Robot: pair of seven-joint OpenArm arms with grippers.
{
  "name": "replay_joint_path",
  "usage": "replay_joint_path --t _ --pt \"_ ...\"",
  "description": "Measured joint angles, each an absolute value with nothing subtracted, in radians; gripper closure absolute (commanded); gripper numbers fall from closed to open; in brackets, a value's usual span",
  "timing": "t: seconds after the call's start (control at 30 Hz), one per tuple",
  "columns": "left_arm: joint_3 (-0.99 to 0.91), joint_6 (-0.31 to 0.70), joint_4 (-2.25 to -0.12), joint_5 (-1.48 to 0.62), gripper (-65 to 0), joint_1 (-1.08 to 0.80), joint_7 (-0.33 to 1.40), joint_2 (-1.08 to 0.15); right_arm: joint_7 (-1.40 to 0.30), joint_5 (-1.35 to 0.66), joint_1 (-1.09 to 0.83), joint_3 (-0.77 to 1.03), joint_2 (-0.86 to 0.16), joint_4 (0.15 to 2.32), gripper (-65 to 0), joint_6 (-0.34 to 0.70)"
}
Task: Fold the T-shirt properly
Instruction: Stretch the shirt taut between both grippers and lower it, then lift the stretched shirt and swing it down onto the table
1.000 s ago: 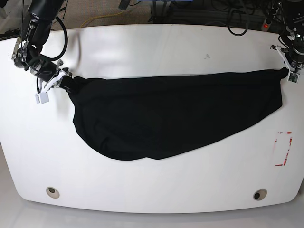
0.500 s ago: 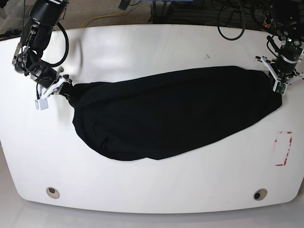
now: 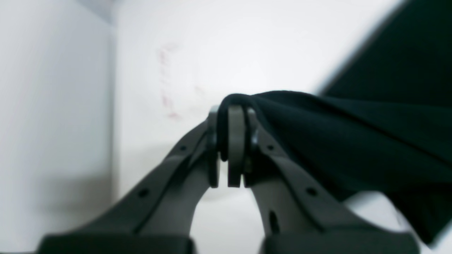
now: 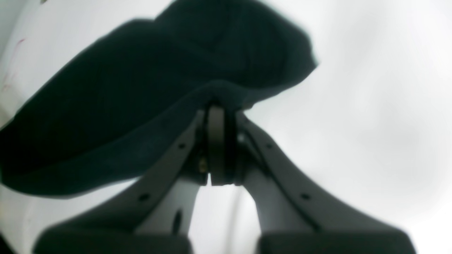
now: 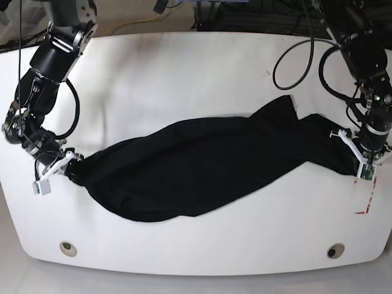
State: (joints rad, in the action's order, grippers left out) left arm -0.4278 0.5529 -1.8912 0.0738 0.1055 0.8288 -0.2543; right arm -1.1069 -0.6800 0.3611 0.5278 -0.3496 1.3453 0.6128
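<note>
The black T-shirt [image 5: 202,168] lies bunched in a long band across the white table [image 5: 184,73], sagging toward the front edge. My left gripper [image 5: 357,164] is shut on its right end near the table's right edge. In the left wrist view the left gripper [image 3: 231,148] pinches a fold of the T-shirt [image 3: 353,141]. My right gripper [image 5: 66,170] is shut on the shirt's left end. In the right wrist view the right gripper [image 4: 217,141] clamps the T-shirt [image 4: 141,106]. The neck mark is hidden.
A red tape outline [image 5: 366,199] marks the table at the right, just in front of my left gripper. Two round holes [image 5: 68,248] [image 5: 335,251] sit near the front edge. Cables and equipment [image 5: 257,15] lie behind the table's far edge.
Both grippers have moved toward the front of the table, dragging the shirt's ends with them. The cloth has slackened and bunched, with a peak rising near its right middle.
</note>
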Motion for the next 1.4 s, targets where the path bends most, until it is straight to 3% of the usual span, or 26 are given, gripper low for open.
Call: replay_joint_path --t 0.37,0.87,1.2,1.4 --pt "-0.374 0.554 -1.892 0.142 0.0 0.447 0.967 -0.259 -1.107 -0.626 0.748 0.307 -0.411 1.212 0.0 0.607" --pt "-0.309 0.562 -1.895 0.134 0.0 0.814 1.034 -0.449 -1.109 -0.628 1.245 0.085 -0.434 0.978 0.0 0.61" --pt "-0.193 0.589 -1.777 0.13 0.0 1.095 1.028 -0.522 -1.144 -0.638 1.253 0.03 -0.438 0.96 0.0 0.611" --pt "-0.168 0.627 -1.776 0.134 0.0 1.08 1.027 -0.522 -1.185 -0.643 1.262 0.034 -0.471 0.963 0.0 0.62"
